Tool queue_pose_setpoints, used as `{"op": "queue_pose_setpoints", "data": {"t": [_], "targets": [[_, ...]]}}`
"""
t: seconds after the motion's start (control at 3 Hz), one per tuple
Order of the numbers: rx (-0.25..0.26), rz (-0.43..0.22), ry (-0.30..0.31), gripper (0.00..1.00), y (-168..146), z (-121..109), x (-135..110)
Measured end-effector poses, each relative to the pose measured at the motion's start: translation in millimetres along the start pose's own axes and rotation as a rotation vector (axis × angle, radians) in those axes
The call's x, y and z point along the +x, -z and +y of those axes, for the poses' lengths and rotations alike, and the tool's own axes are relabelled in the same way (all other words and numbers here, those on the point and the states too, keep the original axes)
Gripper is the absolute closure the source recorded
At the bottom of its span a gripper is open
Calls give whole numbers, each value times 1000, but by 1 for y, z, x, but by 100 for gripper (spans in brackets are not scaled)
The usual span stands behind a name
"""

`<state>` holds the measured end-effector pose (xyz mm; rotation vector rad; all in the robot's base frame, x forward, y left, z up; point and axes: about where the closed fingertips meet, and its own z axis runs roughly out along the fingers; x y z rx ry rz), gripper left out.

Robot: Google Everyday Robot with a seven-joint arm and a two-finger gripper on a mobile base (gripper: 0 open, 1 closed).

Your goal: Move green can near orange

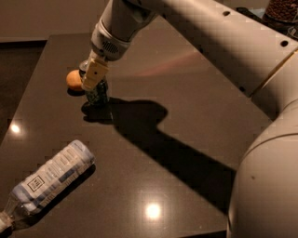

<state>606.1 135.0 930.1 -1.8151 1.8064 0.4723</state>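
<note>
The green can (pixel 97 92) stands upright on the dark table (pixel 186 107), right next to the orange (pixel 74 79), which lies just to its left. My gripper (pixel 93 75) is over the top of the can, with a pale finger (pixel 94 74) down along its upper side. The can's silver top is partly hidden by the gripper. The arm reaches in from the upper right and casts a broad shadow across the table.
A clear plastic bottle (pixel 49 178) with a white-blue label lies on its side at the front left of the table. A dark-lidded jar (pixel 281 11) stands at the far right corner. The table's left edge runs close to the orange.
</note>
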Motion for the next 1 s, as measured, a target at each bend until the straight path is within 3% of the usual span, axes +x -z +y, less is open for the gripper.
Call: {"op": "queue_pose_setpoints", "data": {"t": [0.33,0.67,1.0], "targets": [[-2,14,-5,30,-7,-4,1],[-8,15,-3,0,-11,-3,0],[-8,15,-3,0,-11,-3,0]]}}
